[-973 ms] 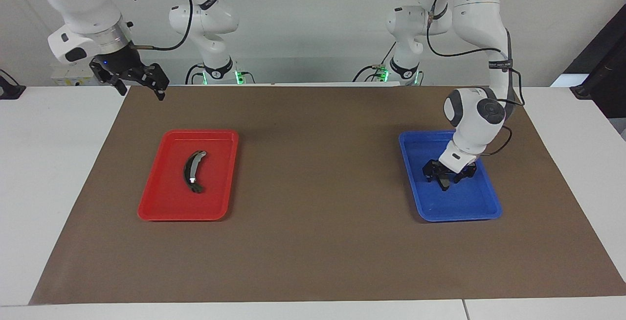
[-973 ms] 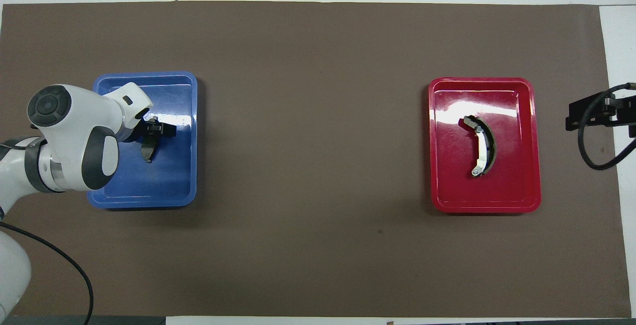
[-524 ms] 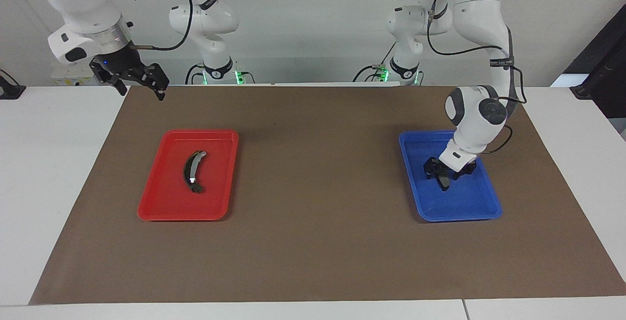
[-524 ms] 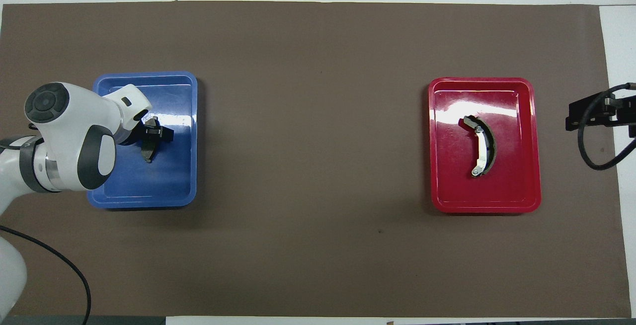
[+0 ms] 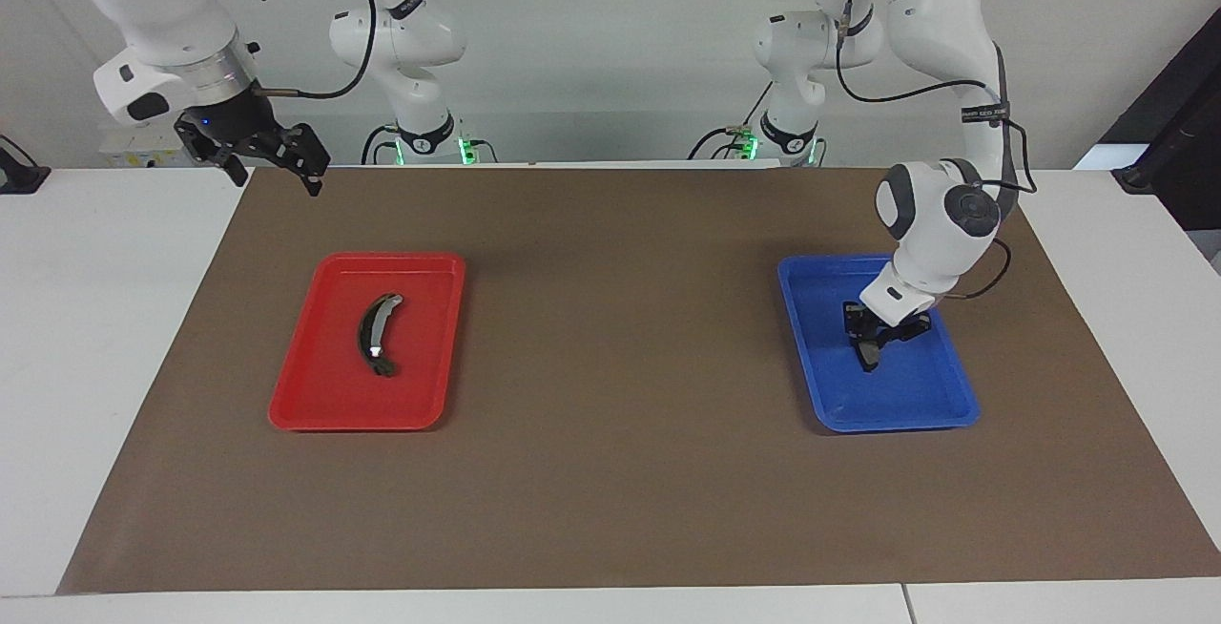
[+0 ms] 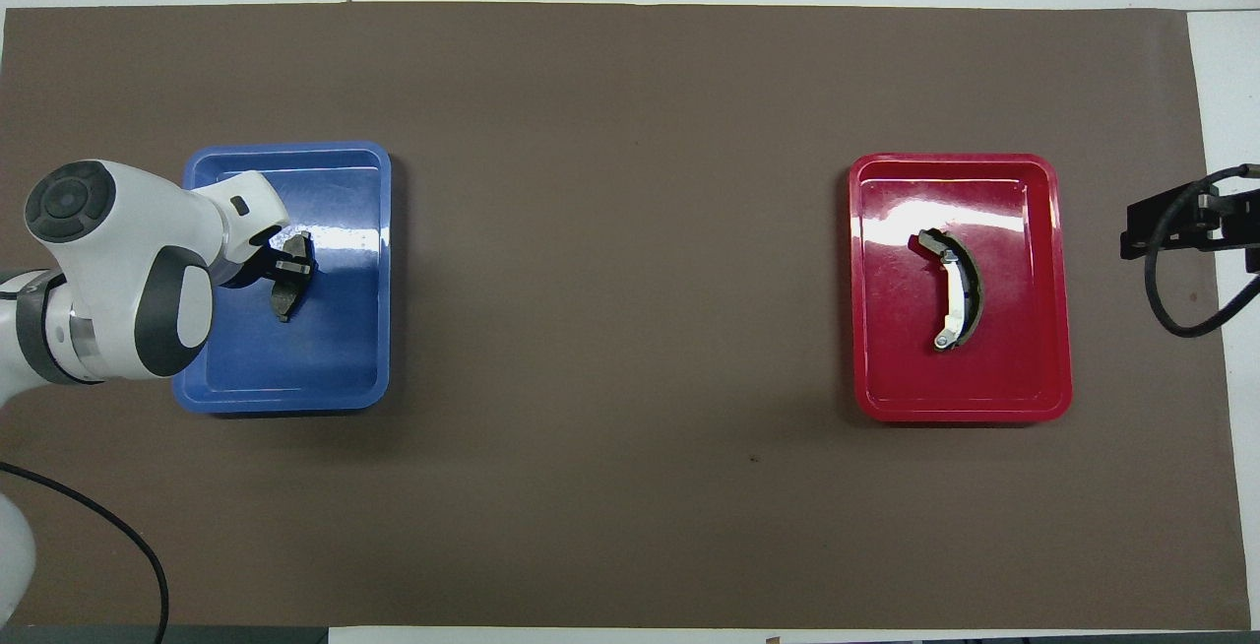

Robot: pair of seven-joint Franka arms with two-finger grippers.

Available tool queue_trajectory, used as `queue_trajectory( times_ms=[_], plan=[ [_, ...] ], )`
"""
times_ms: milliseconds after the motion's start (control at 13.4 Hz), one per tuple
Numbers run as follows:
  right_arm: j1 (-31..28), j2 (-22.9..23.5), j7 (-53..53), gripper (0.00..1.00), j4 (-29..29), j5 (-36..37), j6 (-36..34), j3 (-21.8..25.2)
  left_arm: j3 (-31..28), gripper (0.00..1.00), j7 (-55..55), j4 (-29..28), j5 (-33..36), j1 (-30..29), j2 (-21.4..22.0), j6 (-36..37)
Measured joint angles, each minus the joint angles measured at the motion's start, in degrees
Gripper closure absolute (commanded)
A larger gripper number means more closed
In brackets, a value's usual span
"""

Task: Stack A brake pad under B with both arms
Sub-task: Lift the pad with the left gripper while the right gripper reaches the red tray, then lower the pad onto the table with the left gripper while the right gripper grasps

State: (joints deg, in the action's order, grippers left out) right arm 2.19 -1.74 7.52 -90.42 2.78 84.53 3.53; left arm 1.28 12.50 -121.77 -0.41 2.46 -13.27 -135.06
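Note:
The short dark-grey brake pad A [image 5: 866, 355] is in the blue tray [image 5: 944, 406], and it also shows in the overhead view [image 6: 283, 304]. My left gripper [image 5: 878, 333] reaches down into that tray and its fingers are shut on the pad's middle; it also shows in the overhead view [image 6: 292, 265]. The long crescent B [image 5: 375, 333], with its silver strip, lies alone in the red tray [image 5: 286, 414]; the overhead view shows it too [image 6: 955, 291]. My right gripper [image 5: 272, 164] hangs open and empty in the air over the brown mat's edge at the right arm's end.
A brown mat [image 5: 610, 471] covers the table between the two trays. The blue tray [image 6: 345, 373] is toward the left arm's end and the red tray [image 6: 1058, 280] toward the right arm's end. Part of the right gripper [image 6: 1171, 221] shows at the overhead view's edge.
The left gripper's fingers have drawn together onto the pad in the blue tray, and the wrist has shifted slightly. The right arm has not moved.

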Motion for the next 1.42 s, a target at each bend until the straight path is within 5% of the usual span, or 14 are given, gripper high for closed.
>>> queue_trajectory(
  times_ms=[225, 674, 1048, 1422],
  plan=[
    [0.00, -1.03, 0.00, 0.00, -3.95, -0.03, 5.12, 0.00, 0.65, 0.99, 0.27, 2.30, 0.00, 1.66, 1.19, 2.43],
    [-0.33, -3.96, -2.72, 0.00, -26.77, -1.38, 26.20, 0.08, 1.12, 0.99, -14.88, 12.29, -0.97, 14.97, 1.63, 9.93],
    [-0.27, 1.89, -8.04, 0.00, -39.81, -4.63, 51.10, 0.08, 1.22, 0.99, -26.47, 11.34, -0.98, 24.93, -0.59, 4.56],
    [-0.29, 5.88, -9.33, 0.00, -43.03, -4.64, 58.38, 0.09, 1.20, 0.99, -29.21, 10.98, -0.98, 27.38, -7.75, -5.97]
  ],
)
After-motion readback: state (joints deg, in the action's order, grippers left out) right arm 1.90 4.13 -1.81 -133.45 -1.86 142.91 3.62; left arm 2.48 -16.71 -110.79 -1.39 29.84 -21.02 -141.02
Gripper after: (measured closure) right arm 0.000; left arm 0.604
